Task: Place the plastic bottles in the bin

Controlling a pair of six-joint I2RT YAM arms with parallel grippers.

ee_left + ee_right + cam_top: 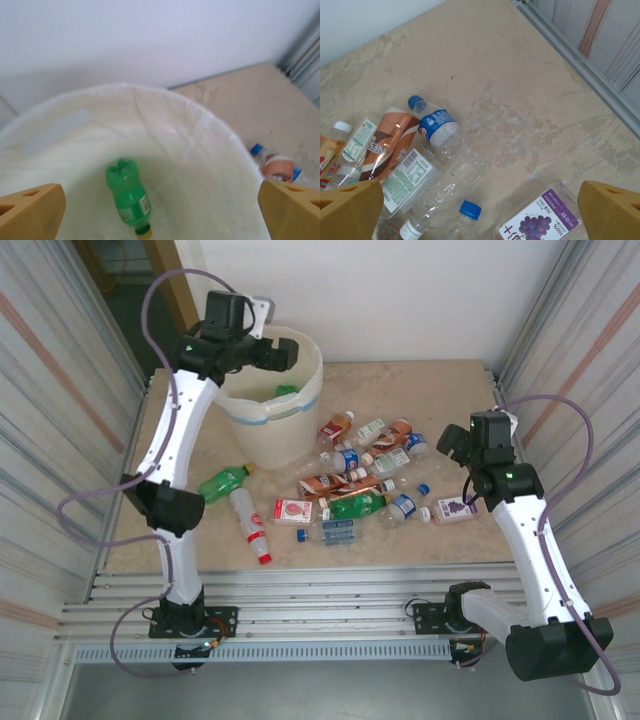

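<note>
The cream-white bin (308,390) stands at the back left, and one green bottle (128,196) is falling inside it. My left gripper (281,352) hangs over the bin's mouth, open (160,215), holding nothing. Several plastic bottles (355,485) lie heaped mid-table. A green one (222,482) and a clear red-capped one (250,525) lie apart to the left. My right gripper (452,445) hovers open (480,210) above the heap's right end, over a clear blue-capped bottle (470,210) and beside a grape-label bottle (540,220).
Corrugated metal walls (590,360) close in both sides and a white wall stands behind. Aluminium rails (330,590) run along the near edge. Bare tabletop (530,80) stretches behind and to the right of the heap.
</note>
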